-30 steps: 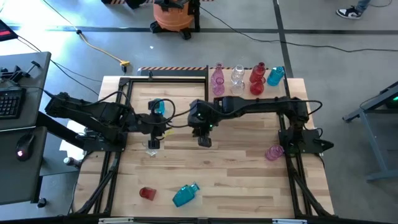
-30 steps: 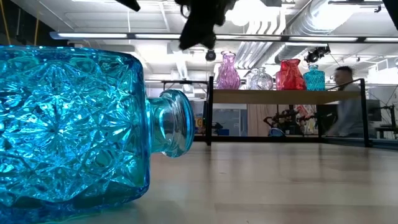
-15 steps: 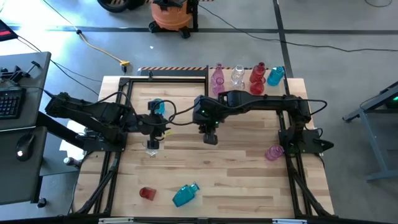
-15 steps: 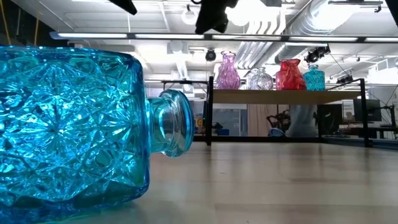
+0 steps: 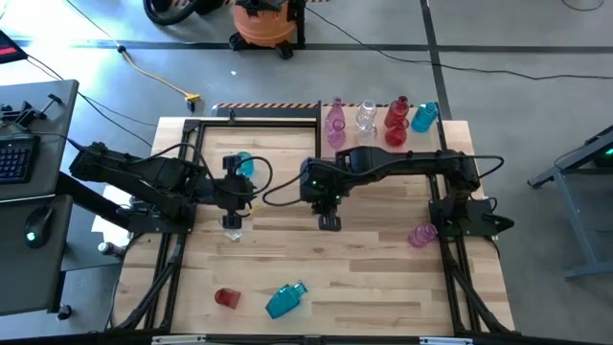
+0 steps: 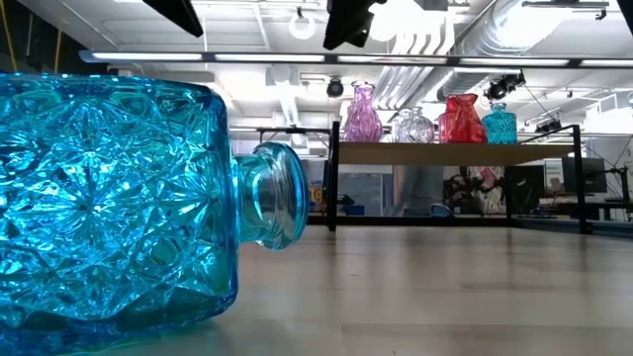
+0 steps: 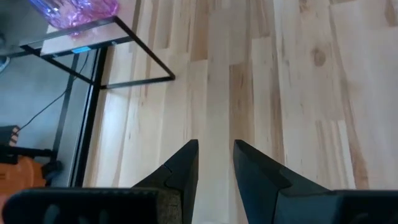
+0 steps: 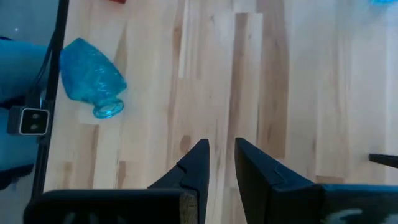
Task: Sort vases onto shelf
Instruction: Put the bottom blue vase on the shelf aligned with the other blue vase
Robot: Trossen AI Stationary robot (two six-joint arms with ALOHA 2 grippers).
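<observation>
On the shelf [image 5: 378,141] at the far right stand a pink vase [image 5: 334,122], a clear one [image 5: 366,117], a red one [image 5: 397,122] and a teal one [image 5: 424,117]. They also show in the low view, the pink vase [image 6: 362,114] among them. A teal vase [image 5: 284,300] lies on its side near the front edge, its neck [image 6: 272,196] pointing right. A red vase [image 5: 226,297] sits beside it. My left gripper [image 5: 233,228] hangs over the left half, slightly open, nothing between its fingers [image 7: 186,165]. My right gripper [image 5: 329,223] hangs over the middle, fingers [image 8: 198,163] narrowly apart, also with nothing between them.
Another teal vase [image 5: 244,165] stands behind my left arm, partly hidden by it. A pink vase [image 5: 421,235] lies on the table by the right arm's base. Bare wood lies between the two grippers and the near vases. The shelf's black posts [image 6: 334,178] rise at the far right.
My right gripper has gone toward the table's right and near edges and risen, almost leaving the low view at the top. It holds nothing, and its finger gap is unchanged. My left gripper has sunk and shifted a little.
</observation>
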